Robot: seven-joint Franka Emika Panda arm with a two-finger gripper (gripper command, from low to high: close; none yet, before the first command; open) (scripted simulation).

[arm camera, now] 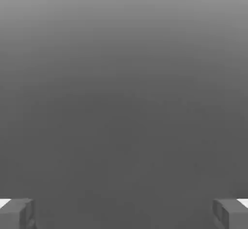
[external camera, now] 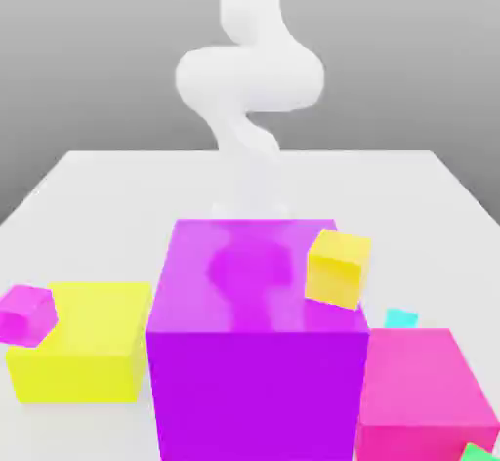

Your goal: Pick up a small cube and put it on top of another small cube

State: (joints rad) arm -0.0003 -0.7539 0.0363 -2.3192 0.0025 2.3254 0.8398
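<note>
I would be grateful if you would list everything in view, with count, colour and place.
Big block: one, purple, centre of the exterior view
Flat block: one, yellow, exterior view's left
Wide block: one, pink, exterior view's right
Small cube: one, yellow, at the purple block's upper right in the exterior view
Small cube: one, magenta, exterior view's left edge
Small cube: one, cyan, beyond the pink block
Small object: one, green, exterior view's bottom right corner
Table: one, white, under the blocks
Robot arm: one, white, at the back
Gripper: one, grey fingers, open, hand view
</note>
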